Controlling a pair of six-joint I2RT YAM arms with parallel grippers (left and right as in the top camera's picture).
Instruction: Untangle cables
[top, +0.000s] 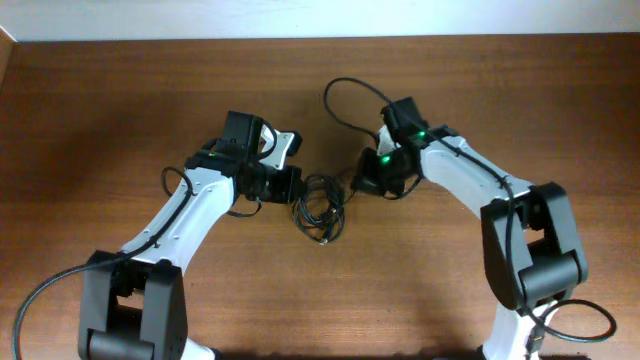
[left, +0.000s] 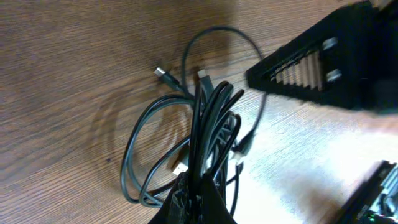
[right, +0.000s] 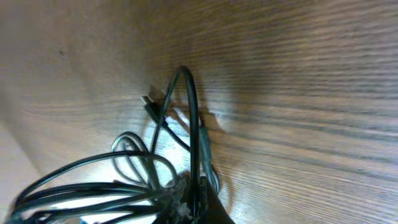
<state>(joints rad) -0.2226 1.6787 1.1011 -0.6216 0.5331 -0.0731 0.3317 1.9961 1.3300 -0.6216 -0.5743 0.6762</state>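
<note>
Item, left gripper (left: 194, 202): my jaws are pressed together on several strands of the cables (left: 208, 118), which leave my fingertips at the bottom edge of the left wrist view and run up the picture as one tight sheaf. Item, right gripper (right: 189, 208): my jaws are closed too, pinching cords of the same bundle. One strand arches up from the grip in a narrow loop, and several flatter loops sweep away to the left. Item, cables, location: seen from overhead they hang as one small knotted bundle above the wooden table (top: 120, 110), at its middle, directly between my two grippers and touching both. Neither end is free of the bundle. Item, loops: in the left wrist view one wide oval hangs above the wood left of the sheaf, and a thinner round loop stands above it, near a ribbed black finger (left: 305, 71) of my right gripper, which enters from the upper right. Item, silver-tipped plug (left: 163, 73): it hangs in the air at the upper left of the bundle, apart from my fingertips. A second plug sits just beside the top of the sheaf, and pale connectors show lower down among the strands. Item, dark plug (right: 147, 101): in the right wrist view it hangs above the table just left of the arching strand. How the cords cross inside the knot I cannot tell.
</note>
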